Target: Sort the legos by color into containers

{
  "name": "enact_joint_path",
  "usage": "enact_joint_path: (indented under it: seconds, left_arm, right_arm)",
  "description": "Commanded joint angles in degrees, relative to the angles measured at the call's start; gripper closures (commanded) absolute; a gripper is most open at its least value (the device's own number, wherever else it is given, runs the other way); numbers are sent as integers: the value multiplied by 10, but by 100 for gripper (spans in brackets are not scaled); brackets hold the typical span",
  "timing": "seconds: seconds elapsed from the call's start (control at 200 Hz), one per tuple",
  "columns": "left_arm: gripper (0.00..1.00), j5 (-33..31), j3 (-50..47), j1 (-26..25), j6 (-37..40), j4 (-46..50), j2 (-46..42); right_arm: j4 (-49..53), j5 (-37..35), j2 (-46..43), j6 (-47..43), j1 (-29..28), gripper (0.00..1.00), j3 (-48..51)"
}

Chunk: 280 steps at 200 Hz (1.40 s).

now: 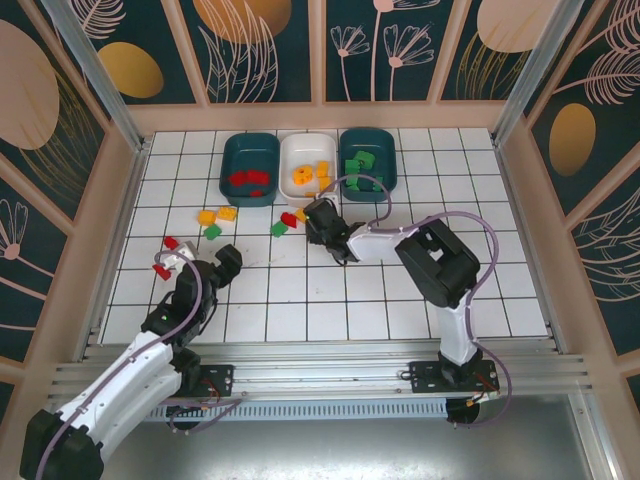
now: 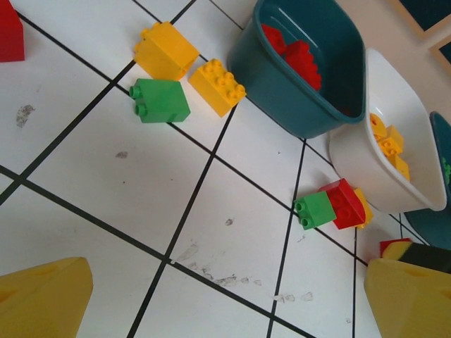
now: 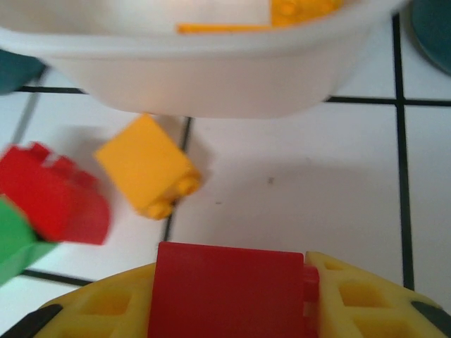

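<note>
While right arm stretches near white container (image 1: 296, 152), jaws pinch red lego (image 3: 225, 289); left jaws spread

Red legos (image 1: 247, 178) in left teal tray (image 1: 250, 150); yellow-orange legos (image 1: 311, 174) in white tray (image 1: 305, 148); green legos (image 1: 358, 160) in right teal tray (image 1: 380, 145)

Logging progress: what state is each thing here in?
Left dark teal plastic tray: holds red bricks.
White plastic tray: holds yellow-orange bricks.
Right dark teal plastic tray: holds green bricks.
Right pincer: shut on a red plastic brick.
Left pincer: open, empty.
Loose plastic bricks on tiles: unsorted.
</note>
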<state>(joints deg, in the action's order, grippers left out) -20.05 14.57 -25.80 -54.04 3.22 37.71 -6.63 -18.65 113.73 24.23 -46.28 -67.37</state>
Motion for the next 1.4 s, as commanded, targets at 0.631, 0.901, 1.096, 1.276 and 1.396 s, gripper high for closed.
enact_joint_path:
  seconds: [0.631, 0.901, 1.096, 1.276, 1.396]
  left_arm:
    - [1, 47, 18, 12, -25, 8, 43]
    - [2, 71, 19, 13, -37, -20, 46]
    - [2, 59, 51, 15, -18, -20, 95]
    - [1, 75, 106, 35, -1, -22, 152]
    - [1, 100, 115, 41, -3, -34, 178]
  right_arm:
    - [144, 73, 275, -89, -17, 29, -595]
    - [32, 1, 89, -56, -28, 28, -303]
    - [-25, 12, -12, 18, -51, 33, -93]
    - [-22, 48, 11, 14, -62, 39, -70]
    - [-9, 83, 39, 2, -60, 38, -94]
